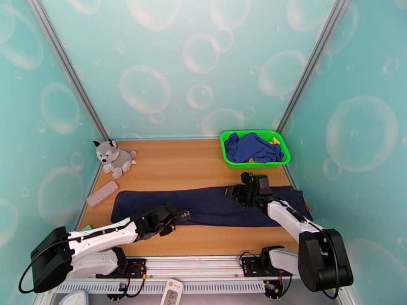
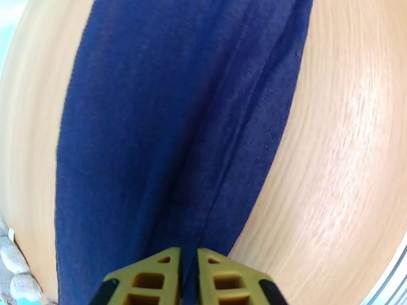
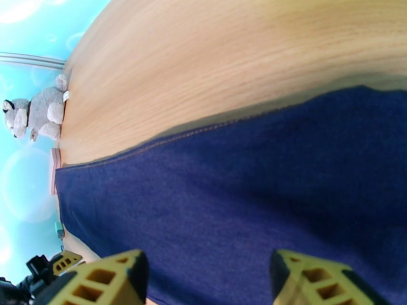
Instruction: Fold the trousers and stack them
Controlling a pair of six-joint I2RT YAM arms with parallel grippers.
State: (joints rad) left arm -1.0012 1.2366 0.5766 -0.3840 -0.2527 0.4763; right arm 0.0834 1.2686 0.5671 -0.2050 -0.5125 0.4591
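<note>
Two grips, one lift: starting the fold cleanly

From my console, the trousers (image 1: 203, 203) lie flat in a long band across the table (image 1: 178, 163). The waist looks to be toward the right and the hems toward the left, near the pink case (image 1: 102, 193). My left gripper (image 1: 185, 215) sits at the near edge, about midway along the legs. Its fingers (image 2: 152, 275) are pressed almost together, with a ridge of navy denim pinched between them. My right gripper (image 1: 231, 191) hovers over the cloth toward the far edge, its fingers spread wide and holding nothing.

I judge the step in hand to be gathering the garment for a crosswise fold. To do it well, I would bring the right fingers down onto an edge and close them through every layer before either arm rises. A lift on one pinch alone would likely drag and skew the band. Then I would raise both arms together, level, and carry the cloth over so the edges meet. I'd steer wide of the green basket (image 1: 257, 164) just behind the right arm.
</note>
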